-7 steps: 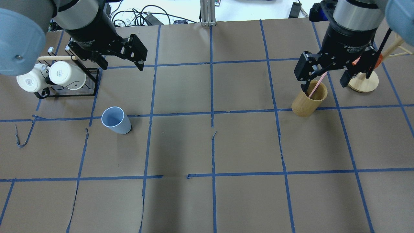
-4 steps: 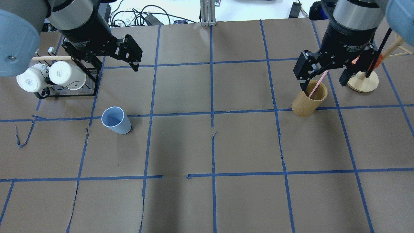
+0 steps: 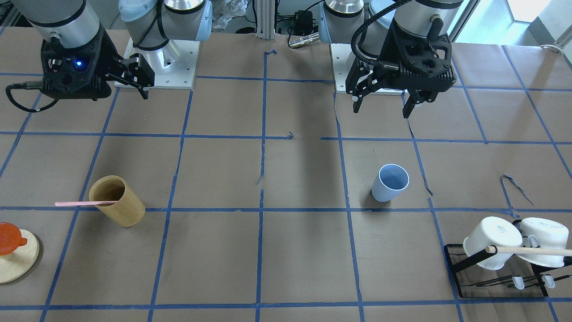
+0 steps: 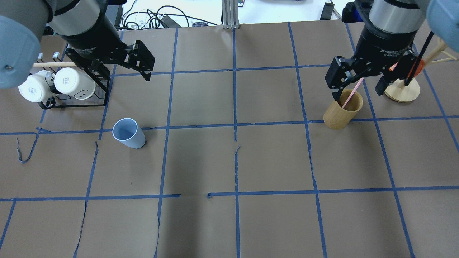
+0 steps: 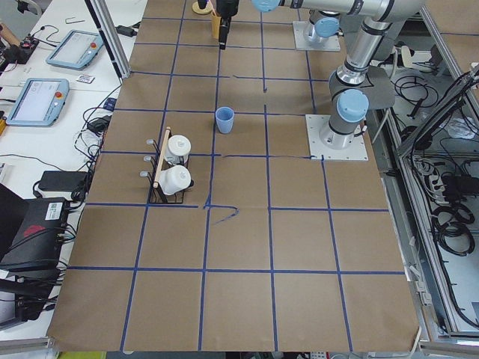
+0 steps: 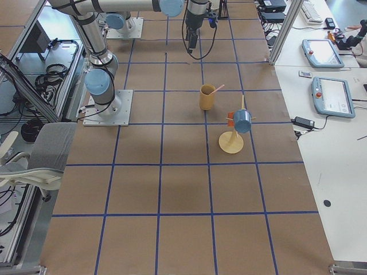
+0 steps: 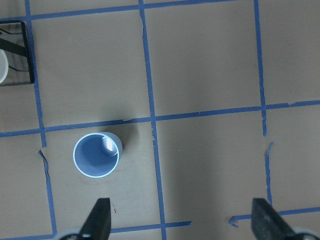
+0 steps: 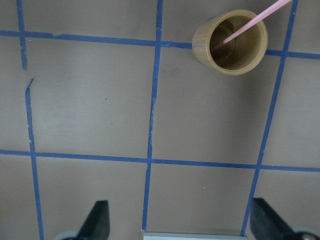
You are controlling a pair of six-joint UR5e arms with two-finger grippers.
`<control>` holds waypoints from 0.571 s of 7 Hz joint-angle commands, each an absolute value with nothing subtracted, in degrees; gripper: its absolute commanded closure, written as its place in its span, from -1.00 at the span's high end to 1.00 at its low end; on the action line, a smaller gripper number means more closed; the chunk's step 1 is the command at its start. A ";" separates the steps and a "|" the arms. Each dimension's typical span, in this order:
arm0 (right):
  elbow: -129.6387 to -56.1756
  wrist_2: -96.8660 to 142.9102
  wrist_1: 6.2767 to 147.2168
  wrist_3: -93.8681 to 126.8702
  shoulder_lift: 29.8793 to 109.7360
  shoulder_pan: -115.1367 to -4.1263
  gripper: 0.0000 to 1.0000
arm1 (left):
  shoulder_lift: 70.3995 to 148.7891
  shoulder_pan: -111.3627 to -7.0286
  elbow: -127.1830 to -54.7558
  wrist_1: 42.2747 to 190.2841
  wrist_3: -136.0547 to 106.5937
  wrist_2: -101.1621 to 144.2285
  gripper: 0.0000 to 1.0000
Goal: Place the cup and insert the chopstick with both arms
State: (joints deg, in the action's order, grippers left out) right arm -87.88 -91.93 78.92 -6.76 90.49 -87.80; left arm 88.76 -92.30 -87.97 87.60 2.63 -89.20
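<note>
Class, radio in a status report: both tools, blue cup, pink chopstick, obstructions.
Left tool open, empty. Right tool open, empty. Cup upright; chopstick leaning in wooden holder. Nothing between left tool and cup.

cup (image 4: 129,134) free all round; mug rack (image 4: 75,105) nr it, wooden holder (image 4: 342,111) well apart

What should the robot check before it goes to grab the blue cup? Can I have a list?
1. Cup upright, mouth up: ok.
2. Left gripper open and empty: ok.
3. Left gripper lined up over the cup: not ok; in its wrist view the cup sits off toward one finger, not midway.
4. Room around the cup: ok; the white mugs stand apart.
5. Right gripper open and empty: ok.
6. Chopstick easy to reach: ok; it leans in the wooden holder, its top sticking out.
</note>
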 commanded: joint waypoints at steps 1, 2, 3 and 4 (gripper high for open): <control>-87.89 -91.85 78.93 -6.86 90.53 -87.80 1.00 | 88.68 -92.29 -88.07 87.63 2.64 -89.21 1.00; -87.80 -91.85 78.93 -6.86 90.53 -87.80 1.00 | 88.68 -92.20 -88.07 87.63 2.64 -89.21 1.00; -87.80 -91.93 78.93 -6.94 90.61 -87.80 1.00 | 88.68 -92.11 -88.07 87.89 2.64 -89.12 1.00; -87.80 -92.02 78.93 -6.94 90.62 -87.80 1.00 | 88.68 -92.11 -88.07 87.89 2.64 -89.12 1.00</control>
